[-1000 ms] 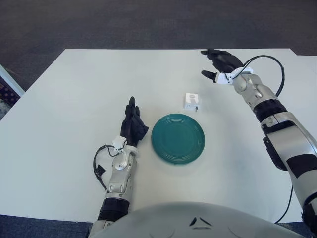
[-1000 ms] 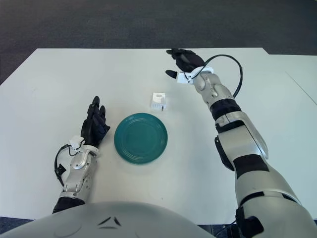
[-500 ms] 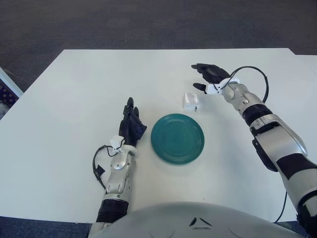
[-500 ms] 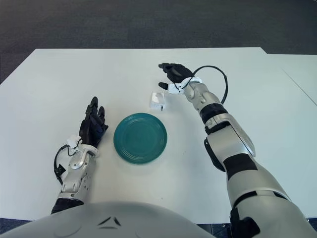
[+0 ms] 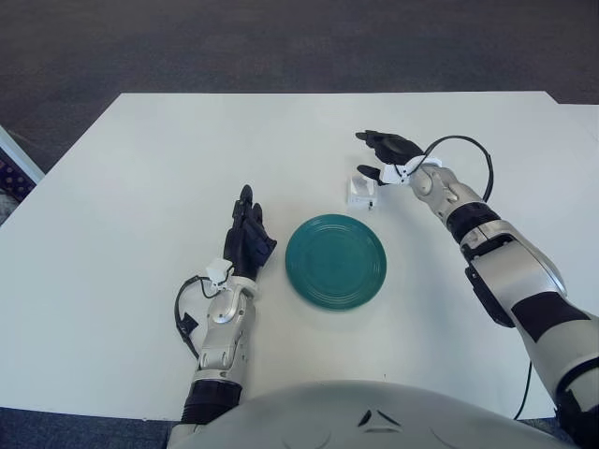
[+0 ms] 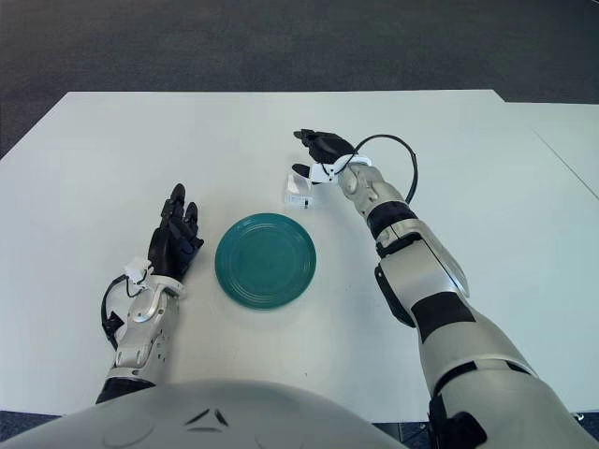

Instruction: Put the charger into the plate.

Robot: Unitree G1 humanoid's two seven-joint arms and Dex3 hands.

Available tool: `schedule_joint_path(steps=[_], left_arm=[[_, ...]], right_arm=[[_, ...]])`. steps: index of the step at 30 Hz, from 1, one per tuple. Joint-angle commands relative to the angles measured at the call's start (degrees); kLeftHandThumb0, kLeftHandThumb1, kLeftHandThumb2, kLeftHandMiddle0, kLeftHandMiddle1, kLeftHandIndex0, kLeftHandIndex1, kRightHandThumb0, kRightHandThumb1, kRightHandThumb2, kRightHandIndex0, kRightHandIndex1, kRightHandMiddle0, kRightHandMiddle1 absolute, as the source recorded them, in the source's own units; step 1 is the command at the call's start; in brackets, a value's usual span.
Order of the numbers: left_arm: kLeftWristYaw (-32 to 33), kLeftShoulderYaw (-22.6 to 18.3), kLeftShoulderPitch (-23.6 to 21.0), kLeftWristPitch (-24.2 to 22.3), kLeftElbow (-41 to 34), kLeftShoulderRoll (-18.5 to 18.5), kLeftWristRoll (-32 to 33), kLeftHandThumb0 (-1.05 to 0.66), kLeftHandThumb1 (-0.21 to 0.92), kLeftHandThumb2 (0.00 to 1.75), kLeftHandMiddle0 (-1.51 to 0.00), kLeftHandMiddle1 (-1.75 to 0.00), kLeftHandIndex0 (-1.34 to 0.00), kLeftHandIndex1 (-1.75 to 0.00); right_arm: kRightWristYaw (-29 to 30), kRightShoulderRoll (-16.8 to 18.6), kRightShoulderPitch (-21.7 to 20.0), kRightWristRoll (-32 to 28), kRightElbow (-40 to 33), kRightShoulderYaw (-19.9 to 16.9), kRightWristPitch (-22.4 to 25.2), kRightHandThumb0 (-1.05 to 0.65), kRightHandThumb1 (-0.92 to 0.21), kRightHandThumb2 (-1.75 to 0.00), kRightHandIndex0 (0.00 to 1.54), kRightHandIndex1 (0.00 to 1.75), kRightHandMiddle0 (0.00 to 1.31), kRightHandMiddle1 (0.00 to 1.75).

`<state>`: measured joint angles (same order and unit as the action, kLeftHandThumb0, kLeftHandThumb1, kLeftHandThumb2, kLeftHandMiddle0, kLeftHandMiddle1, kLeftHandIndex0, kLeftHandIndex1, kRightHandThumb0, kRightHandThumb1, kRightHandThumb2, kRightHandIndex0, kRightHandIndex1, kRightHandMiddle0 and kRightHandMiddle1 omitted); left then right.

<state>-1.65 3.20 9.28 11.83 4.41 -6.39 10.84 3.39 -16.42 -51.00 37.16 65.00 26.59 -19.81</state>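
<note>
A small white charger sits on the white table just beyond the far right rim of a round teal plate. My right hand hovers right over the charger with its black fingers spread, the thumb close to the charger's top; nothing is grasped. My left hand shows to the left of the plate, fingers straight and holding nothing.
The white table stretches wide around the plate. A black cable loops off my right wrist. Dark carpet lies beyond the table's far edge.
My right hand has swung from the far right of the table leftward and down toward me, ending just above the charger. The charger, plate and left hand stayed put.
</note>
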Motion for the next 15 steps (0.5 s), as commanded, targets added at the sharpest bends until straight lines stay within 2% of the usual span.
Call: schedule_joint_path(steps=[1,9,15], left_arm=[[0.31,-0.09,1.7,-1.5,0.83,-1.19,-0.09,-1.05,0.92,1.19,0.0,0.0,0.0,0.0],[0.88,0.07,1.67,-3.33,-0.36,-0.97,-0.69,-1.05,0.92,1.19,0.0,0.0,0.0,0.0],[1.91,-0.07,1.73,-6.4,-1.9,-1.58,-0.22,-1.05,0.92,1.2,0.0,0.0,0.0,0.0]], right_arm=[[-0.29,0.31,0.29,-0.25,0.54,0.25,0.54,-1.05,-0.92,-0.87,0.02,0.0,0.0,0.26],[-0.25,0.48,1.53,0.53,0.62,1.47,0.39,-1.05,-0.92,-0.89,0.03,0.0,0.0,0.24],[0.19,0.55,1.46,1.68,0.52,3.15,0.6,-1.05,-0.92,-0.9,0.03,0.0,0.0,0.23]])
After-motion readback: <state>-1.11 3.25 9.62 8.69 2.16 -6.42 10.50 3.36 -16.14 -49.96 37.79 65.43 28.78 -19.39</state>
